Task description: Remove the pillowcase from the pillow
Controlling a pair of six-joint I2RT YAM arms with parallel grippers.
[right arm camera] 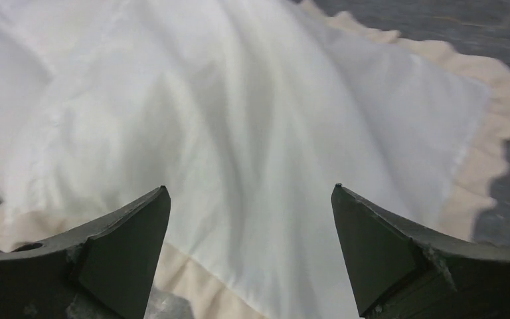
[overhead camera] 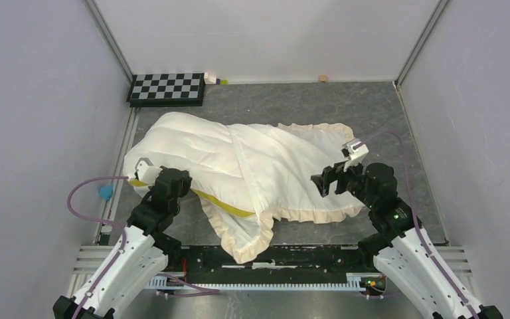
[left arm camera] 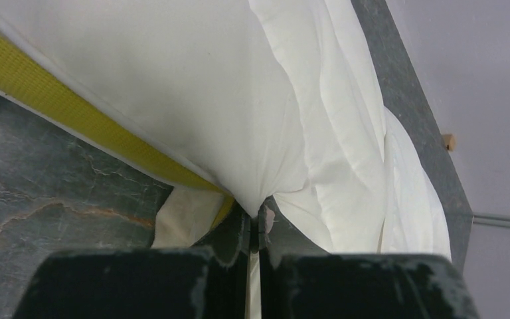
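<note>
While my left pincer (left arm camera: 254,232) clenches an edge of the pillow (overhead camera: 179,143), my right pincer (right arm camera: 249,199) hangs released just above the pillowcase (overhead camera: 292,166); about half the pillow lies bared beside the left pincer; the rest wants stripping.
</note>
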